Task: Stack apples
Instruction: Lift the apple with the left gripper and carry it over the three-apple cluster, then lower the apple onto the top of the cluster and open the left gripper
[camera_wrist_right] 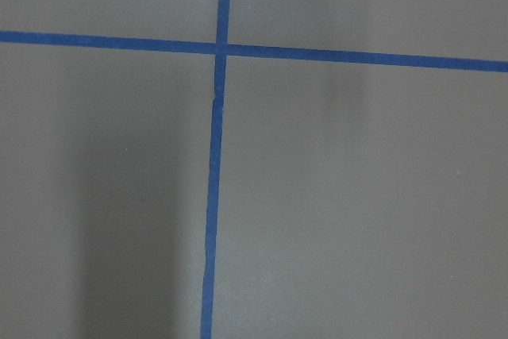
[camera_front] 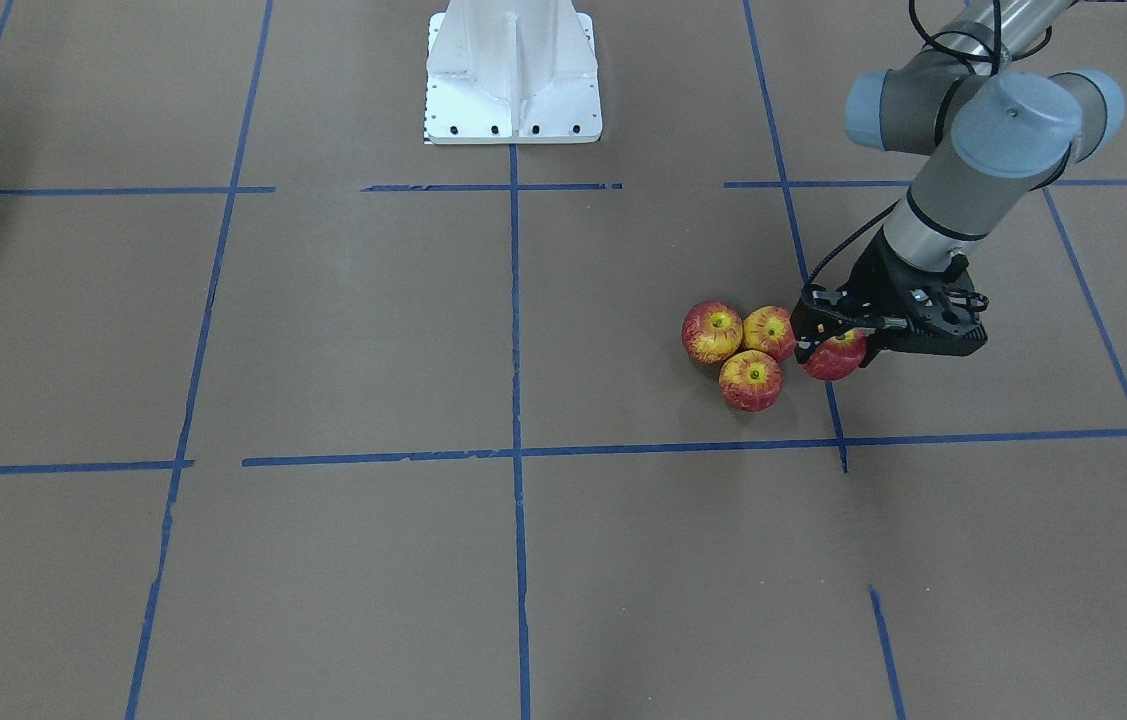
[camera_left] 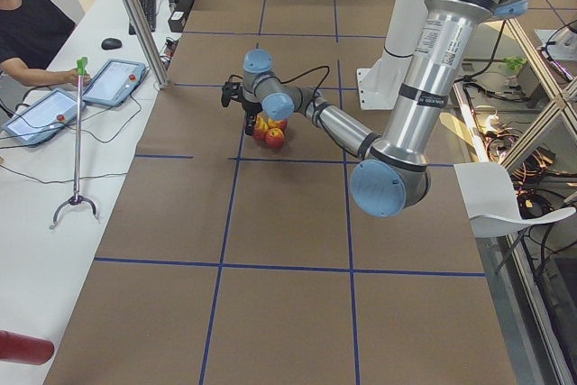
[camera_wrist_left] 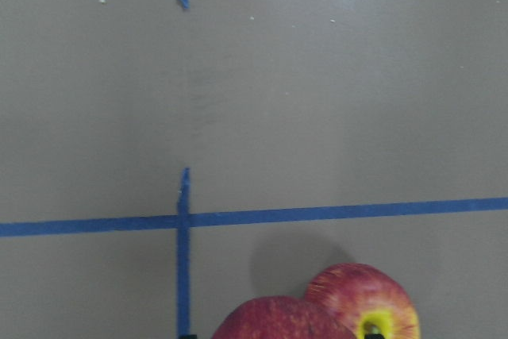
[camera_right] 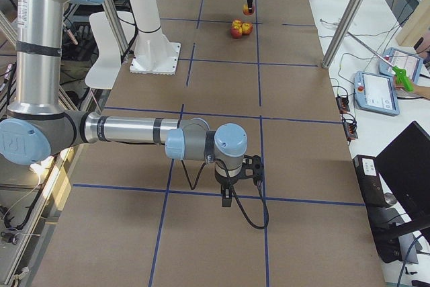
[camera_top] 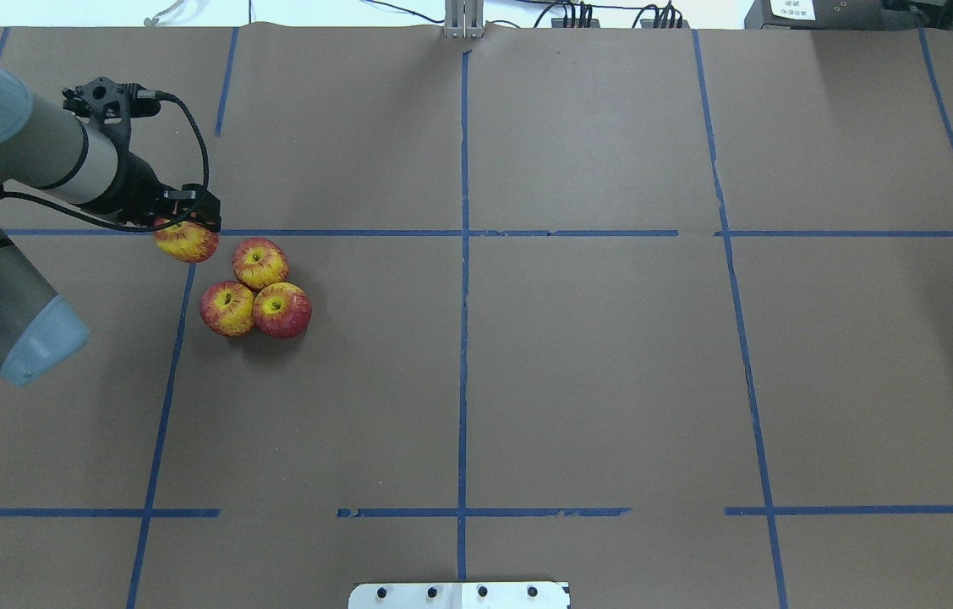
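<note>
Three red-and-yellow apples sit touching in a cluster on the brown table: one (camera_front: 711,331), a second (camera_front: 770,331) and a third (camera_front: 750,380); from overhead they lie here (camera_top: 260,263), (camera_top: 227,308), (camera_top: 282,309). My left gripper (camera_front: 828,343) (camera_top: 188,227) is shut on the fourth apple (camera_front: 838,362) (camera_top: 187,245), which it holds just beside the cluster, a little above the table. The left wrist view shows this apple (camera_wrist_left: 274,321) at its bottom edge, with a cluster apple (camera_wrist_left: 365,303) behind it. My right gripper (camera_right: 228,196) shows only in the exterior right view, far from the apples; I cannot tell whether it is open or shut.
The white robot base (camera_front: 513,75) stands at the table's robot side. Blue tape lines (camera_top: 463,233) grid the brown table. An operator's table with tablets (camera_left: 113,81) and a metal post (camera_left: 135,15) runs along the far side.
</note>
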Action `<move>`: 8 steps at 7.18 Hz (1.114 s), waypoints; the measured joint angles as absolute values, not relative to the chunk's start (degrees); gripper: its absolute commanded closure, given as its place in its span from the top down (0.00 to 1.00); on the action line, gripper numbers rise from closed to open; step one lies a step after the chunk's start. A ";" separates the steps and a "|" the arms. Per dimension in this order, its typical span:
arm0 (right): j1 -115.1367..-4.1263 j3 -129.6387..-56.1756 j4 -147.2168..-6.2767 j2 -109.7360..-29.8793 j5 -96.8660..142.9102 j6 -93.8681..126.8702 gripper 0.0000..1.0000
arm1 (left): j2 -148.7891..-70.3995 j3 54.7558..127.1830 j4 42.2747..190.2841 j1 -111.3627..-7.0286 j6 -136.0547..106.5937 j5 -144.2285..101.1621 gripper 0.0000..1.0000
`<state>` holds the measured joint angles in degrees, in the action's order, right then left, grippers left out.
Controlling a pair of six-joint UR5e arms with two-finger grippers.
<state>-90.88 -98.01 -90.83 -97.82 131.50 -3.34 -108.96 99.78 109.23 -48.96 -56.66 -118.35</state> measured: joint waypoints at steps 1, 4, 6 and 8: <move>-90.88 -98.02 -90.81 -97.82 131.50 -3.34 1.00 | -109.55 99.50 109.17 -47.21 -58.09 -118.21 0.00; -90.88 -98.00 -90.79 -97.82 131.49 -3.34 1.00 | -110.90 99.92 106.67 -45.05 -59.23 -116.28 0.00; -90.88 -98.01 -90.79 -97.82 131.52 -3.34 1.00 | -111.09 100.19 106.03 -44.53 -59.31 -115.87 0.00; -90.88 -98.07 -90.83 -97.82 131.51 -3.34 1.00 | -111.19 100.03 105.94 -43.56 -59.35 -115.79 0.00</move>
